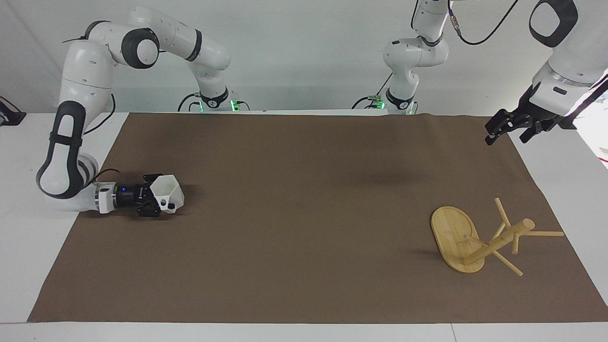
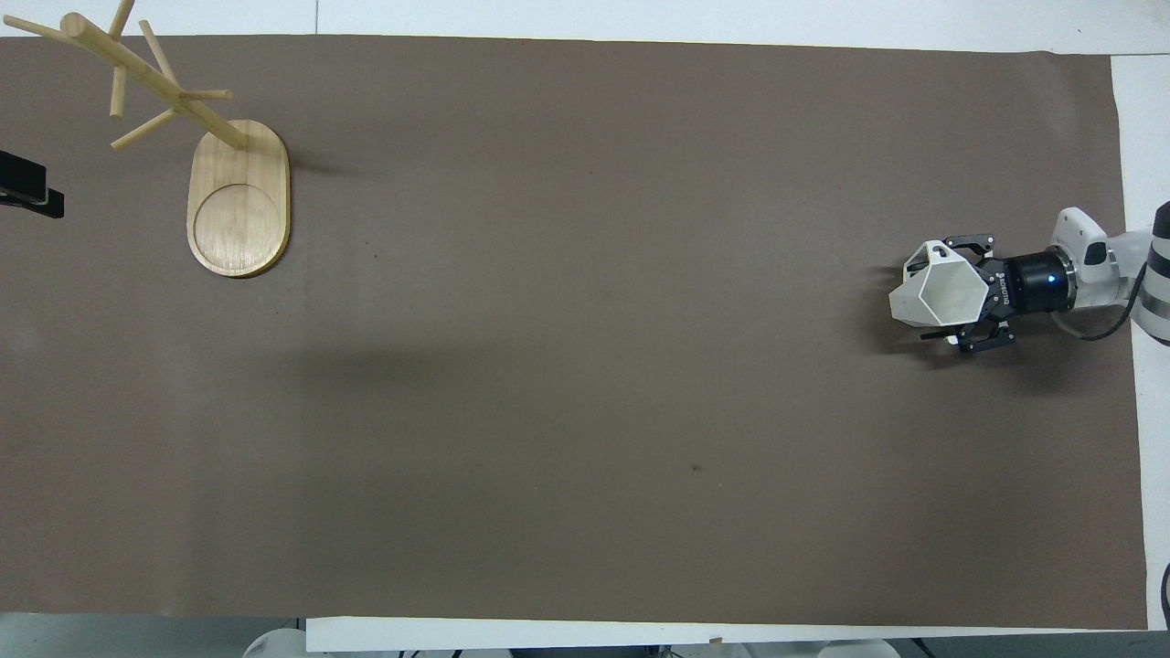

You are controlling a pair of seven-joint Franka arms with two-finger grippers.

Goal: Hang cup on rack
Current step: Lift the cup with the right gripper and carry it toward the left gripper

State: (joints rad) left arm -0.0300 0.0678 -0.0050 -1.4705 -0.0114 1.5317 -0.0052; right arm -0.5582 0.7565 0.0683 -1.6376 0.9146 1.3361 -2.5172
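The white faceted cup (image 1: pixel 172 189) is tilted low over the brown mat (image 1: pixel 304 213) at the right arm's end of the table, its mouth turned up toward the gripper. My right gripper (image 1: pixel 159 199) lies nearly level just above the mat and is open around the cup, a finger on either side. Both show in the overhead view: cup (image 2: pixel 932 294), right gripper (image 2: pixel 960 292). The bamboo rack (image 1: pixel 498 241) stands upright on its oval base (image 2: pixel 238 196) at the left arm's end. My left gripper (image 1: pixel 510 127) waits open in the air, over the mat's edge at that end.
The brown mat covers most of the white table (image 1: pixel 28 237). The rack's thin pegs (image 2: pixel 137 137) stick out around the post. Only a dark tip of the left gripper (image 2: pixel 27 187) shows in the overhead view.
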